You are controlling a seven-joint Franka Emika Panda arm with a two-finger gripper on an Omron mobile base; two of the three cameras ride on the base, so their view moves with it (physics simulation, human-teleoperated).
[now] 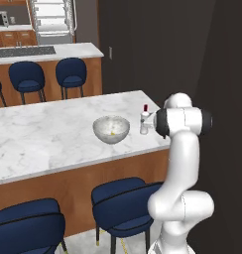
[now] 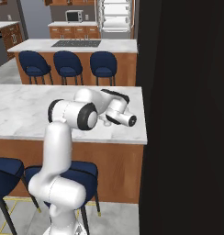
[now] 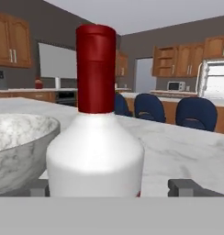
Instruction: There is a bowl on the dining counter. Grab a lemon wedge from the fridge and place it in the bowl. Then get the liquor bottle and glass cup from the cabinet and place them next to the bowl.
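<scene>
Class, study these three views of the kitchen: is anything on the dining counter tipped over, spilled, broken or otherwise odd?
Nothing stands out. The liquor bottle stands upright on the dining counter right beside the bowl, which sits level with the lemon wedge inside. The hand is open around the bottle.

Even, diffuse light fills the rendered kitchen, with no visible lamp and no hard glare. The dining counter [image 1: 53, 134] reads bright white, and shadows under it are soft and faint. A tall dark wall [image 2: 187, 114] on the right stays nearly black and featureless. All views look slightly soft and low in detail. In the hand view the liquor bottle [image 3: 95, 151] looms close, its edges mildly blurred.
</scene>
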